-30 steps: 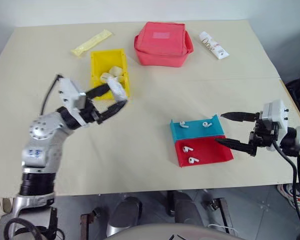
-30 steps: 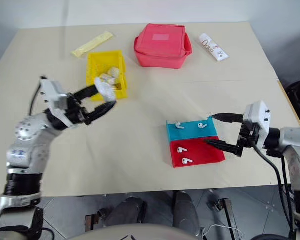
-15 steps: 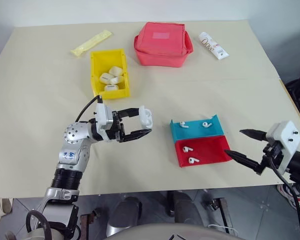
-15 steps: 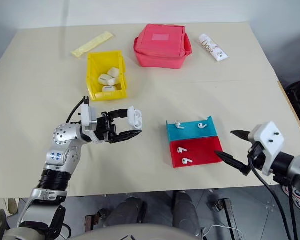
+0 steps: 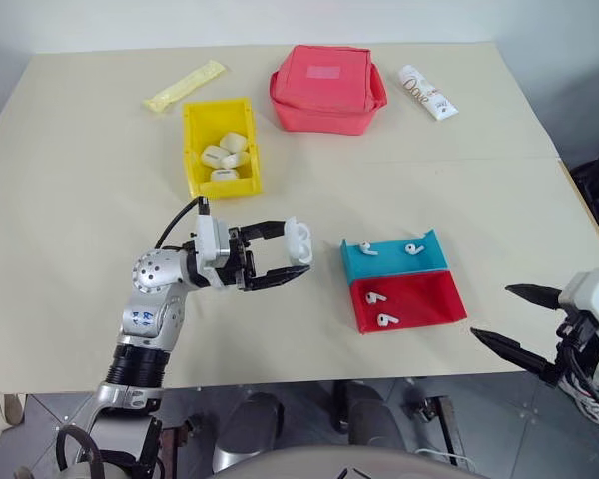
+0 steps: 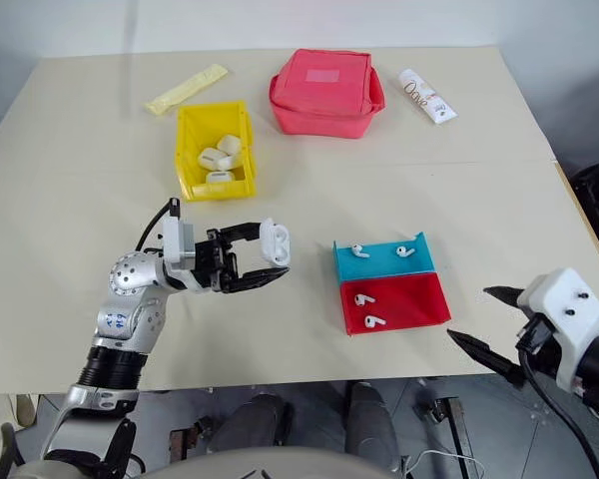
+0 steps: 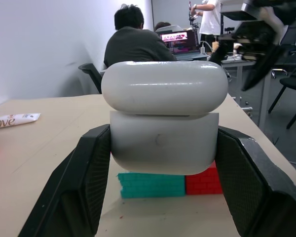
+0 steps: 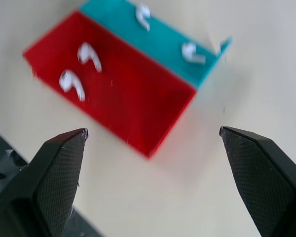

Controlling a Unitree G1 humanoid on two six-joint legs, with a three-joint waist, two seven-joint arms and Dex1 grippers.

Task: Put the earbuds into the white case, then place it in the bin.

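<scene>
Our right gripper (image 6: 487, 322) hangs off the table's (image 5: 70, 299) near edge, jaws spread wide and empty, aimed at the tray (image 5: 403, 288) with four earbuds (image 5: 378, 308). Plenty of bare tabletop around. Left gripper (image 5: 290, 253) reaches level across, clamping the white case (image 5: 298, 240) beside the tray; yellow bin (image 5: 195, 135) farther back

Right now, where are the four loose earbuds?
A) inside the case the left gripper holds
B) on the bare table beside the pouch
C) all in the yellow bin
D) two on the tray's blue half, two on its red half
D: two earbuds lie on the blue half and two on the red half of the tray.
</scene>
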